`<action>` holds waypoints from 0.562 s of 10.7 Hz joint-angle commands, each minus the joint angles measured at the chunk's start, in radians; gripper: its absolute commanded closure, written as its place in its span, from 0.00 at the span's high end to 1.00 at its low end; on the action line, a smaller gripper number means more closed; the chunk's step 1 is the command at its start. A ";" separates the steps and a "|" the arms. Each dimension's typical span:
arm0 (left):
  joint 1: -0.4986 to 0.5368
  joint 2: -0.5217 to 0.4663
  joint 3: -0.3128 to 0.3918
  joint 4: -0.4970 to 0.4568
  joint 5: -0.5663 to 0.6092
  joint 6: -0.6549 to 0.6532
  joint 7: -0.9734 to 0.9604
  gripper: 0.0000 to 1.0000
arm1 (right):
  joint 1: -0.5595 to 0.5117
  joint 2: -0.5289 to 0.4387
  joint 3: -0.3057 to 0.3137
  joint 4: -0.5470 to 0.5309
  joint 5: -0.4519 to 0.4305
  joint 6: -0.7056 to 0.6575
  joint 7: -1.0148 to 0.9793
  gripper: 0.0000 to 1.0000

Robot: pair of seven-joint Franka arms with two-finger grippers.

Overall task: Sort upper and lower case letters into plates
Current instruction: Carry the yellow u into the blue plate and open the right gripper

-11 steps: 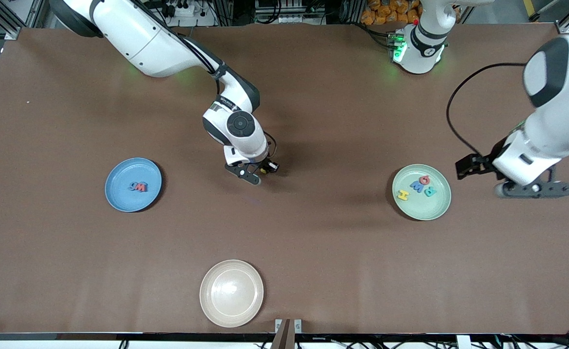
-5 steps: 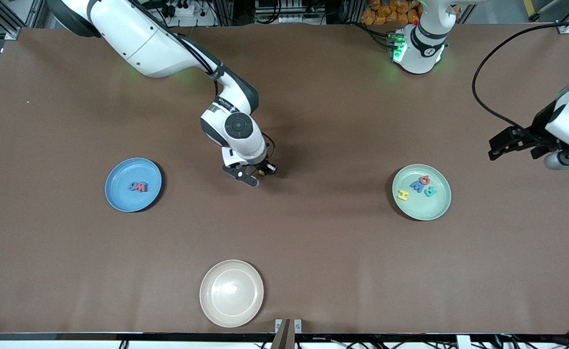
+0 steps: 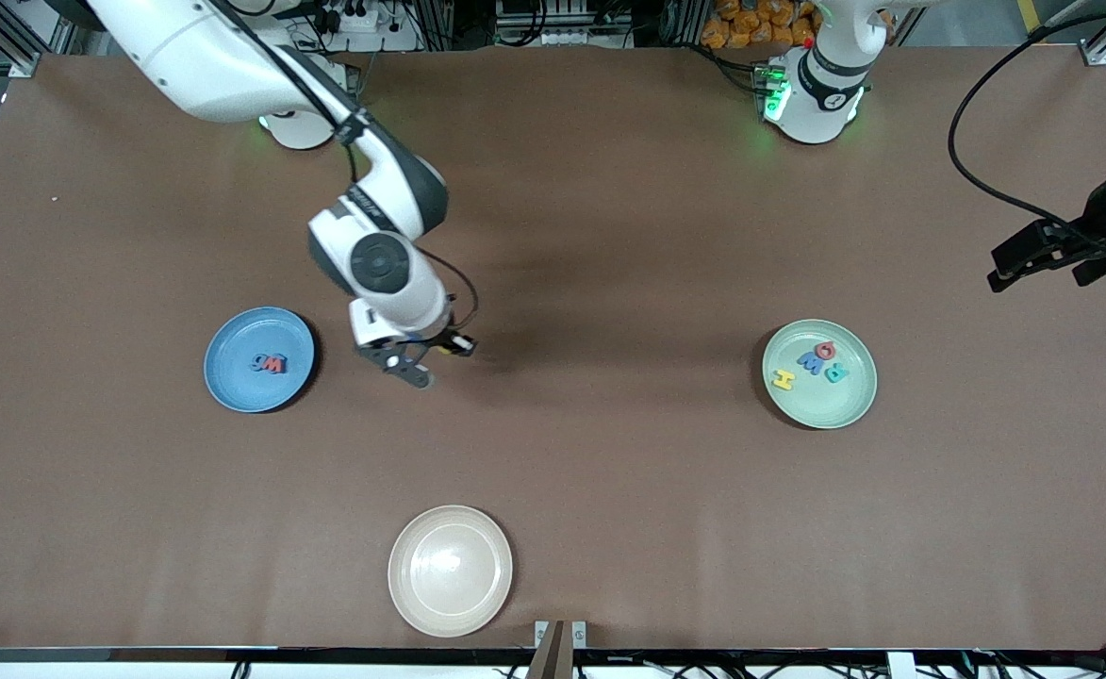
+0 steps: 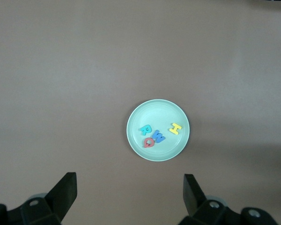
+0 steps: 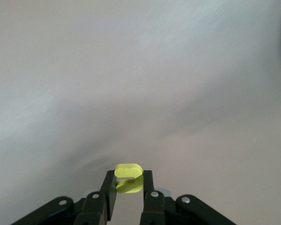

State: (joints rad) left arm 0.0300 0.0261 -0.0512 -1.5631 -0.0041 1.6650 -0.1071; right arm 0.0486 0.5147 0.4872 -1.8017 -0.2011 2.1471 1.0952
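Brown matting covers the whole table (image 3: 609, 453), with a blue plate (image 3: 232, 377) toward the right arm's end, a mint green plate (image 3: 826, 401) toward the left arm's end, and an empty cream plate (image 3: 450, 570) nearest the front camera. The right gripper (image 3: 418, 362) hangs over bare matting at about three o'clock from the blue plate, its fingers pinched narrowly on a small yellow foam letter (image 5: 129, 178), seen edge-on in the right wrist view so its shape cannot be read. Two letters, red and blue (image 3: 268, 362), already lie touching in the blue plate; the mint plate holds a yellow H (image 3: 784, 379), a blue M (image 3: 810, 360), a red Q (image 3: 826, 350) and a teal R (image 3: 836, 372). To finish this carry well, the gripper should probably travel toward nine o'clock until it is squarely over the plate's open floor, clear of the pair already there, drop low before releasing, and open only slightly, since light foam may cling to a pad or bounce off the rim. The left gripper (image 4: 130, 197) waits spread wide and empty, high at about two o'clock from the mint plate.
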 commanded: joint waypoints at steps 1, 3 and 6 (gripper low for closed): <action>0.011 -0.017 -0.007 -0.006 -0.011 -0.019 0.021 1.00 | -0.026 -0.100 -0.146 -0.035 0.130 -0.094 -0.290 0.00; 0.002 -0.014 -0.010 -0.002 -0.010 -0.021 0.011 1.00 | -0.026 -0.130 -0.289 -0.035 0.191 -0.144 -0.513 0.00; 0.004 0.001 -0.010 0.001 -0.008 -0.019 0.018 1.00 | -0.027 -0.133 -0.428 -0.073 0.213 -0.127 -0.714 0.00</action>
State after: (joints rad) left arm 0.0274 0.0259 -0.0568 -1.5643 -0.0041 1.6599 -0.1071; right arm 0.0144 0.4134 0.1071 -1.8144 -0.0144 1.9915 0.4633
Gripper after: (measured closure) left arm 0.000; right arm 0.727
